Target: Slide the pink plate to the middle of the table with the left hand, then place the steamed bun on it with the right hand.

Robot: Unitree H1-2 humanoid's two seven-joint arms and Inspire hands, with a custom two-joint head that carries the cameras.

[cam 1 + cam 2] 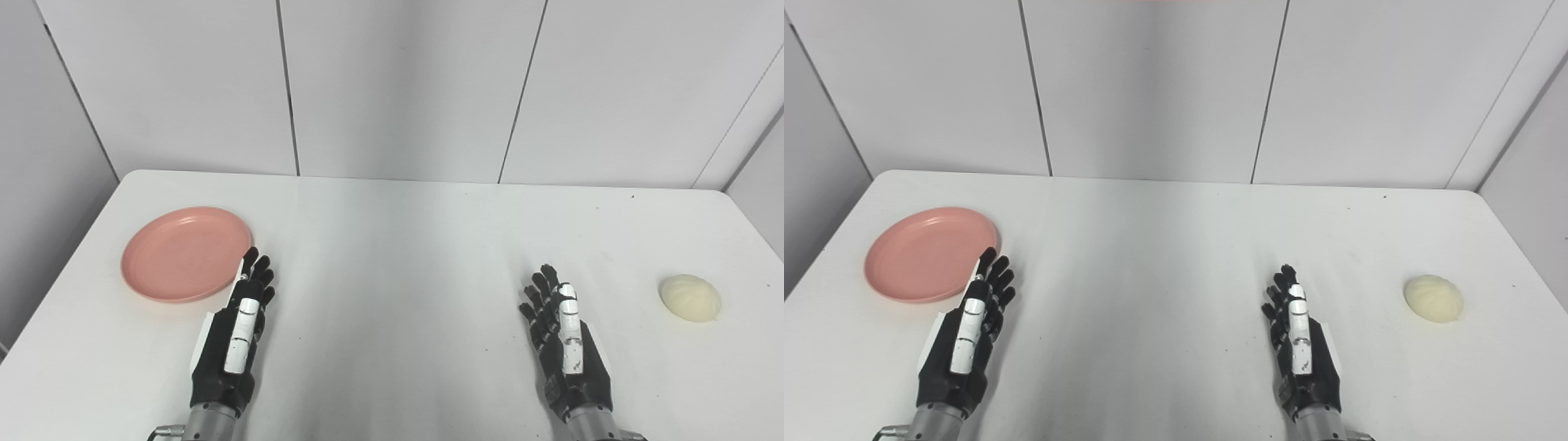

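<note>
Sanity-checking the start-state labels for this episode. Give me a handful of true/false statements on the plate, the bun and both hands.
1. The pink plate sits at the middle of the table. False: it lies on the table's left side.
2. The steamed bun lies on the bare tabletop at the right. True.
3. The right hand is holding the bun. False: it is open, holds nothing, and is clearly apart from the bun.
4. The left hand is open, its fingertips by the plate's near right rim. True.
5. The plate has food on it. False: nothing lies on it.
</note>
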